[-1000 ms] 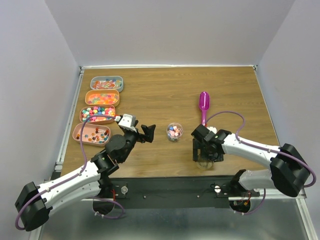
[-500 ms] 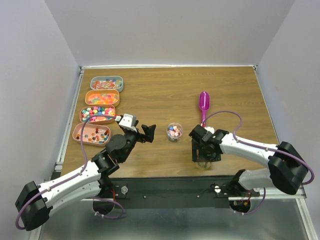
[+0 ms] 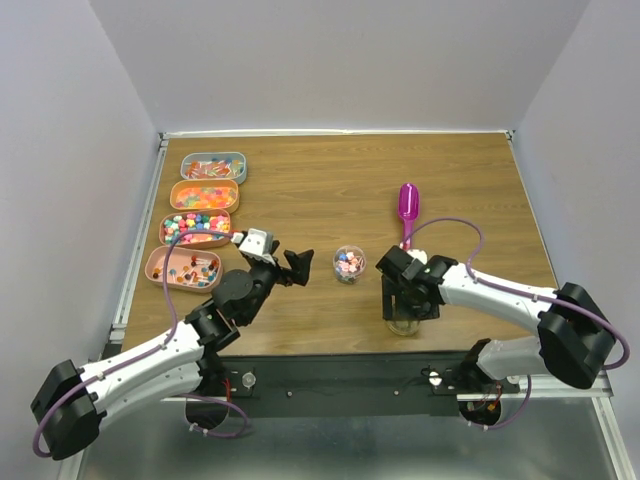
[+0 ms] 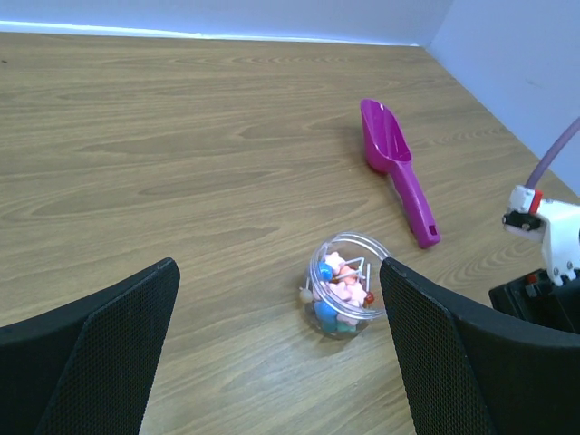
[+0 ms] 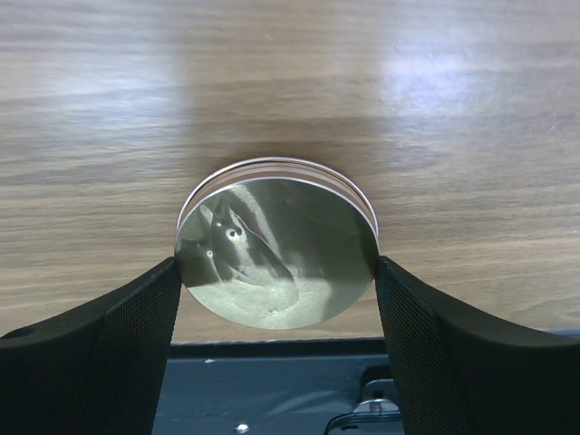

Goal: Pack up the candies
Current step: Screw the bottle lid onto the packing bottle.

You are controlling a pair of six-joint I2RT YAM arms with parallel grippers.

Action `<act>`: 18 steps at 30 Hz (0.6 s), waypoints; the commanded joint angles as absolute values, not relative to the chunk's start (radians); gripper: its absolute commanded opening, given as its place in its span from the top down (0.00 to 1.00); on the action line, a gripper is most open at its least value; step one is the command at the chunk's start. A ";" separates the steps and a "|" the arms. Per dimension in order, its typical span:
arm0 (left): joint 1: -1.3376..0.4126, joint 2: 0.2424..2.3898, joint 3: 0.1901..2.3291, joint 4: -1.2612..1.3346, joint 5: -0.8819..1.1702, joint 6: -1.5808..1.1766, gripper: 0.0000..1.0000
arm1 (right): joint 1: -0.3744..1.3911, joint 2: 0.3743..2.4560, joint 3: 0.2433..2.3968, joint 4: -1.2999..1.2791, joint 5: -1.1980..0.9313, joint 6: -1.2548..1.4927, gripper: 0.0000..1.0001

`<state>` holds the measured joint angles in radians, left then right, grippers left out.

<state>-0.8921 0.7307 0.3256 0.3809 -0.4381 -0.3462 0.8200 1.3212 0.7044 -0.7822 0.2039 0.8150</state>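
Right wrist view, nearest the table's [image 3: 330,180] front edge: the right gripper [image 5: 277,263] points straight down over a round lid [image 5: 276,254] held just off the wood. Its two black pads [image 5: 136,344] meet the lid's rim on opposite sides, so the jaws grasp the lid, though how firmly cannot be told. From above, the same gripper [image 3: 405,310] covers most of the lid [image 3: 405,326], right of centre near the front edge.

A little farther in and to the left, the left gripper [image 3: 295,268] is held well above the table with its jaws spread wide, released, nothing between them. Its wrist camera shows both pads [image 4: 109,353] well apart and the clear jar [image 4: 344,294] standing upright on the wood ahead of them. The jar [image 3: 348,265] is open-topped and holds a small heap of candies [image 4: 340,288], pink, blue and red.

Beyond the jar and to the right, the magenta scoop [image 3: 408,205] lies on the table, its handle towards the right arm.

Along the left edge four oval trays [image 3: 160,270] sit in a row running away from the arms, holding more candies [image 3: 200,222]: a sparse mixed lot nearest, then pastel balls, then orange-yellow gummies, and red-orange wrapped pieces farthest
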 commanded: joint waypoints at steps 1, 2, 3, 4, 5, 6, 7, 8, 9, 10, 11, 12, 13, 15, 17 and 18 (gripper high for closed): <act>-0.891 0.756 0.262 0.515 -0.361 -0.347 0.01 | 0.830 1.315 0.837 -0.842 0.247 0.775 0.62; -0.893 0.773 0.235 0.543 -0.347 -0.345 0.02 | 0.830 1.315 0.865 -0.866 0.245 0.764 0.62; -0.893 0.784 0.223 0.570 -0.336 -0.347 0.02 | 0.831 1.322 0.891 -0.882 0.252 0.752 0.63; -0.893 0.796 0.212 0.619 -0.321 -0.348 0.02 | 0.828 1.331 0.958 -0.900 0.255 0.724 0.65; -0.893 0.820 0.203 0.639 -0.316 -0.339 0.02 | 0.830 1.342 0.998 -0.943 0.258 0.709 0.66; -0.893 0.834 0.201 0.664 -0.311 -0.328 0.02 | 0.830 1.370 1.034 -0.963 0.273 0.694 0.66; -0.894 0.850 0.198 0.719 -0.310 -0.316 0.02 | 0.830 1.384 1.079 -0.980 0.279 0.657 0.67; -0.894 0.880 0.184 0.757 -0.307 -0.304 0.02 | 0.830 1.400 1.159 -1.012 0.284 0.638 0.67; -0.896 0.896 0.175 0.797 -0.305 -0.272 0.02 | 0.828 1.420 1.207 -1.025 0.287 0.618 0.67; -0.894 0.914 0.164 0.886 -0.302 -0.259 0.02 | 0.828 1.461 1.247 -1.037 0.290 0.585 0.67; -0.896 0.951 0.138 0.935 -0.301 -0.249 0.01 | 0.827 1.486 1.285 -1.060 0.296 0.566 0.67; -0.894 0.972 0.124 0.986 -0.296 -0.221 0.02 | 0.825 1.509 1.363 -1.069 0.299 0.549 0.68; -0.894 0.997 0.112 1.088 -0.282 -0.212 0.02 | 0.822 1.557 1.394 -1.078 0.301 0.531 0.68; -0.894 1.081 0.072 1.196 -0.269 -0.190 0.02 | 0.805 1.595 1.474 -1.095 0.292 0.480 0.69; -0.897 1.184 0.042 1.339 -0.252 -0.158 0.02 | 0.789 1.649 1.514 -1.097 0.273 0.428 0.69; -0.896 1.221 0.032 1.383 -0.245 -0.155 0.02 | 0.776 1.666 1.532 -1.098 0.258 0.413 0.69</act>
